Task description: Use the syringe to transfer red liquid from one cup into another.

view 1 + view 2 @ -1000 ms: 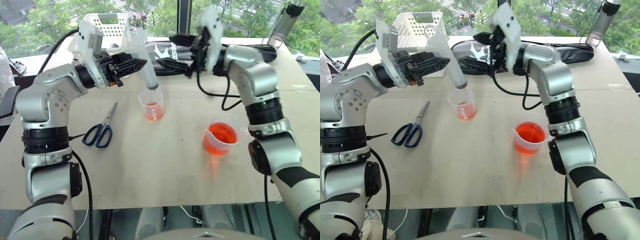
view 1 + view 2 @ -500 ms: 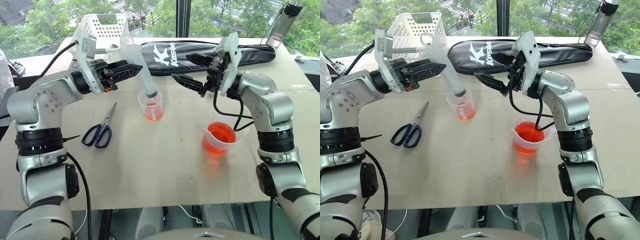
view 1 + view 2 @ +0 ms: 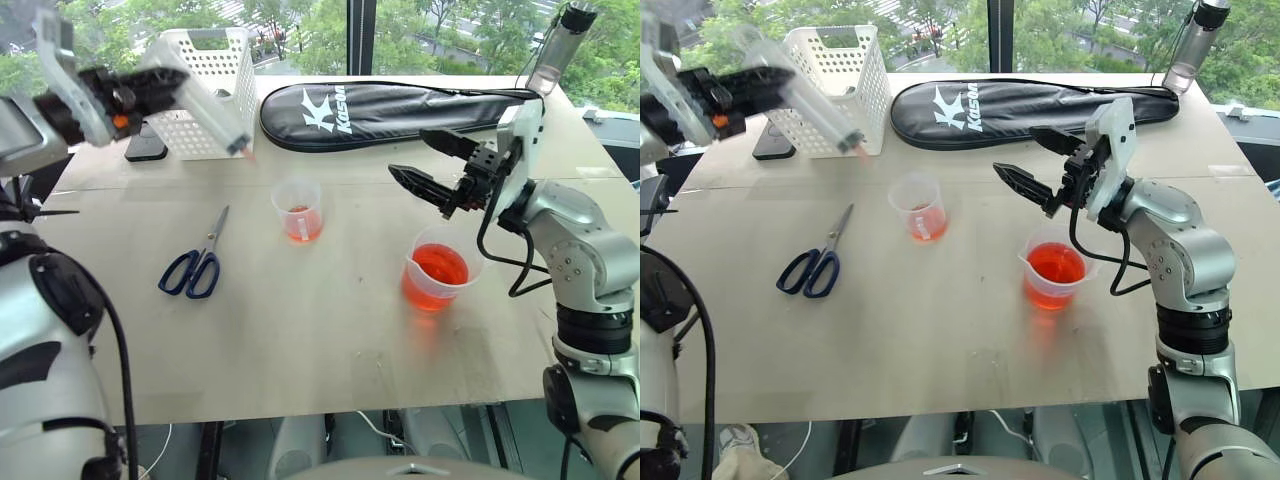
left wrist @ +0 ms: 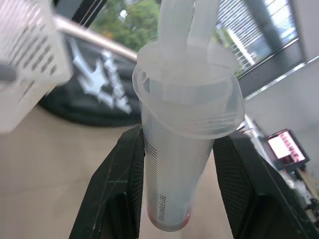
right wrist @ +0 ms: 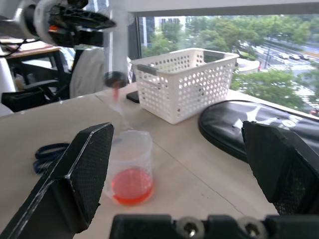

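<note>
Clear plastic, blurred with motion — the syringe (image 3: 210, 105) is clamped by its barrel between the black fingers of the left gripper (image 3: 150, 85), tilted with its orange-red tip down, up in front of the white basket (image 3: 205, 90) and well apart from both cups. In the left wrist view the barrel looks mostly empty, with only a trace of red at the bottom. The narrow cup (image 3: 299, 211) holds a shallow layer of red liquid (image 3: 301, 228); the wide beaker (image 3: 438, 268) stands nearer the right arm and holds much more.

If another draw is meant, my judgement is that the tip should go to the beaker, come down upright through the middle of its mouth and clear the rim and the pouring lip. The grip should stay on the barrel so that the plunger ring is free for the other hand. The right gripper (image 3: 430, 165) hangs above the table just behind the beaker, jaws spread wide and holding nothing.

Room is good between the two cups. The scissors (image 3: 197, 265) lie well to the side of the narrow cup. Behind it, the basket and the black racket bag (image 3: 390, 105) are close — a low swing there could clip them.
</note>
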You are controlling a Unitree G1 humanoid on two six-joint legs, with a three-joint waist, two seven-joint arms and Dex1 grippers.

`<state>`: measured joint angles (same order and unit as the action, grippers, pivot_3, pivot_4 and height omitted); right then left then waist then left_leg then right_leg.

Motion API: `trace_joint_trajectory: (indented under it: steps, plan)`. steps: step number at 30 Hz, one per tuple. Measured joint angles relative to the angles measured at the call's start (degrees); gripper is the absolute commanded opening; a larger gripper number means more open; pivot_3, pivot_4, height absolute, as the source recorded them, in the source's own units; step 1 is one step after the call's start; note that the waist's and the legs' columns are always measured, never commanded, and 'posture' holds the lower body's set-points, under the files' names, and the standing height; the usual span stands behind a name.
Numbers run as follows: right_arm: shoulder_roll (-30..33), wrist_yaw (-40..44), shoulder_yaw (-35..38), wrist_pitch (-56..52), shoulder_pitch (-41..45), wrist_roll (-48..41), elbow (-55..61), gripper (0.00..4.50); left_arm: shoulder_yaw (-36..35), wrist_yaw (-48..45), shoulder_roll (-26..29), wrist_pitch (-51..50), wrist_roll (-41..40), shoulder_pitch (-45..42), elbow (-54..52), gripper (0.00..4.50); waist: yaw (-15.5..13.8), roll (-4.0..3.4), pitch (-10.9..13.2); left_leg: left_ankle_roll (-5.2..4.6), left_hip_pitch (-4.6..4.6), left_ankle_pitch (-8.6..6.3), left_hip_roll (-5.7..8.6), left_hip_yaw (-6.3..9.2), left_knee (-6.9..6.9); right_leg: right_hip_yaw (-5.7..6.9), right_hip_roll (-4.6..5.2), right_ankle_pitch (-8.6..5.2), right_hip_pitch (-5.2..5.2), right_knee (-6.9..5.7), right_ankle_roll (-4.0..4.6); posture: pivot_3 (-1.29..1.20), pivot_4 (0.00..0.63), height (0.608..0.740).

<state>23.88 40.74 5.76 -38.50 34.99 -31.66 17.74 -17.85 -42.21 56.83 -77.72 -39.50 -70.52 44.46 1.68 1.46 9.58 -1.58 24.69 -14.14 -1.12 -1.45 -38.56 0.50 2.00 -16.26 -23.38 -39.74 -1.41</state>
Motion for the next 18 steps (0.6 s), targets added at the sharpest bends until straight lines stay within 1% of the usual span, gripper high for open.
trace_joint_trajectory:
  steps: [4,7,9,11,14,18]
  plan:
    - [3.8,0.2,2.3,-0.1,-5.0,-2.3,5.4,4.45,11.9,-10.6,4.7,-1.6,5.1,0.2,3.7,1.61,-0.3,0.05,0.0,0.00,0.04,0.00,0.00,0.00,-0.01,0.01,-0.02,-0.01,-0.01,0.04,0.00,0.00,0.150,0.724]
    - [7.0,2.4,3.3,0.1,-9.1,-4.4,9.4,4.45,17.6,-16.9,6.1,-0.4,8.4,0.1,5.0,1.61,-0.8,0.04,0.0,-0.01,0.04,-0.01,0.00,-0.03,0.00,-0.01,-0.02,-0.01,-0.01,0.21,0.00,0.00,0.150,0.724]
    - [10.4,5.7,4.2,0.0,-12.7,-8.1,14.1,4.45,22.3,-21.6,6.1,1.5,11.3,0.2,6.3,1.61,-1.1,0.05,0.0,-0.01,0.06,-0.01,-0.01,0.01,0.01,0.02,-0.02,-0.01,0.00,0.27,0.00,0.00,0.150,0.724]
    - [14.5,8.7,5.7,0.1,-16.4,-10.8,18.5,4.45,26.7,-25.7,5.5,3.8,14.6,0.5,7.2,1.61,-1.2,0.08,0.0,-0.02,0.06,-0.01,0.00,0.01,0.00,0.02,0.00,-0.01,0.02,0.30,0.00,0.00,0.150,0.724]
    - [18.5,10.4,7.3,0.3,-19.4,-12.3,21.5,4.45,30.3,-29.5,2.5,6.0,18.1,0.3,9.1,1.61,-1.3,0.19,0.0,-0.13,0.06,-0.08,0.00,0.04,-0.09,0.03,0.03,-0.01,0.06,0.25,0.00,0.00,0.150,0.724]
    - [20.7,11.0,8.0,1.4,-21.8,-12.6,24.6,4.45,33.4,-32.8,-2.5,8.3,21.5,-0.4,11.8,1.61,-1.2,0.28,0.0,-0.16,0.06,-0.10,-0.01,0.09,-0.13,0.02,0.01,-0.01,0.07,0.21,0.00,0.00,0.150,0.724]
